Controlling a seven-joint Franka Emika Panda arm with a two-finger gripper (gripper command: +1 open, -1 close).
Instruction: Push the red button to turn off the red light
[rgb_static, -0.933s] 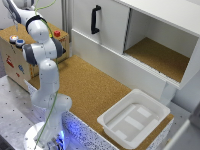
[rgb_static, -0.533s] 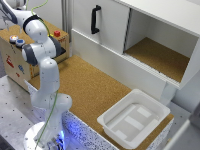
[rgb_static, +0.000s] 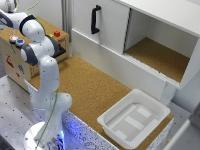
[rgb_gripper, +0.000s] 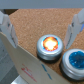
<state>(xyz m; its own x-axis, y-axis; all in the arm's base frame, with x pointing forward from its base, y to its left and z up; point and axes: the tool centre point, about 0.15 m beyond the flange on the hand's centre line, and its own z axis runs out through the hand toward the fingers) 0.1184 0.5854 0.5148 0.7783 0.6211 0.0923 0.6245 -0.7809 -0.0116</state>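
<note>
I see the red button (rgb_gripper: 49, 45) glowing, centred between my spread fingers (rgb_gripper: 75, 26) and straight below them; the blue button (rgb_gripper: 76, 61) sits just beside it; I'd press straight down.

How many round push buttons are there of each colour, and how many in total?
Red button: 1
Blue button: 1
Total: 2 buttons
</note>
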